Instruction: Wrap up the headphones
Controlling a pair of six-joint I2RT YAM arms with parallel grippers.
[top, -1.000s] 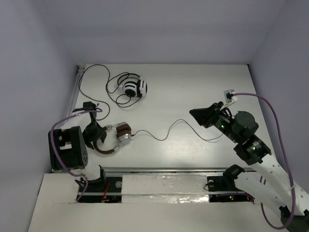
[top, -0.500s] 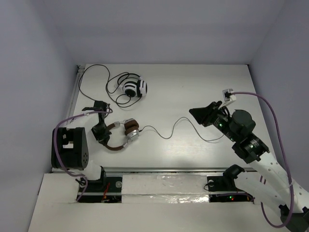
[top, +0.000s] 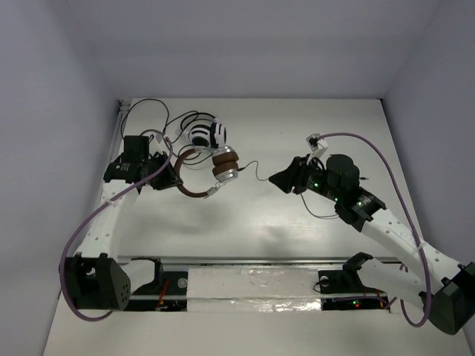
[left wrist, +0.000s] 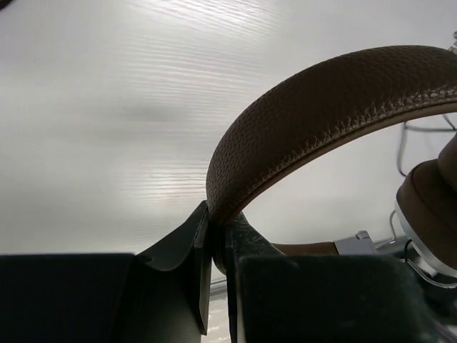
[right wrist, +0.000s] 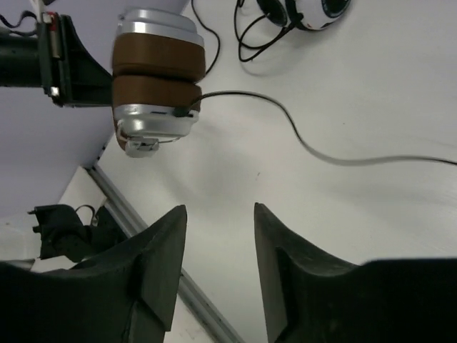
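Left gripper is clamped on the brown headband of the headphones. The earcups hang pressed together beyond its fingertips, apparently clear of the tabletop. Likely reason: the band is held steady as a core for winding. The cable trails from the earcups and passes just ahead of the right gripper. Its jaws stand apart, empty, facing the cups, placed, I judge, to catch the cable. Striped headphones lie beyond the left gripper.
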